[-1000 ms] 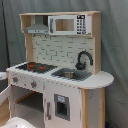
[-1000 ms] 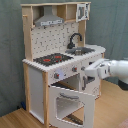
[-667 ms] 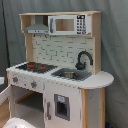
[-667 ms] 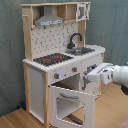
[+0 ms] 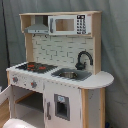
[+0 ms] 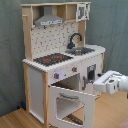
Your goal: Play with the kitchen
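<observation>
The robot's pincer (image 6: 101,83) sits at the end of a white arm that enters from the second exterior view's right edge. It has drawn back toward that edge over the last second and now hovers just off the kitchen's (image 6: 60,55) front, near the white cabinet panel under the sink; its fingers are spread open. It holds nothing visible. Just beside it, the oven door (image 6: 70,106) hangs swung open and tilted outward, its window frame facing the room. Above, along the counter's front edge, sit the stove knobs (image 6: 65,72); the black-red stovetop (image 6: 52,59) fills the counter's near corner, and the sink with black faucet (image 6: 75,40) occupies the far end. The kitchen stands upright on a wood floor (image 6: 17,119). The retreat suggests the door-opening step is finished and the arm is freeing itself for another part.
</observation>
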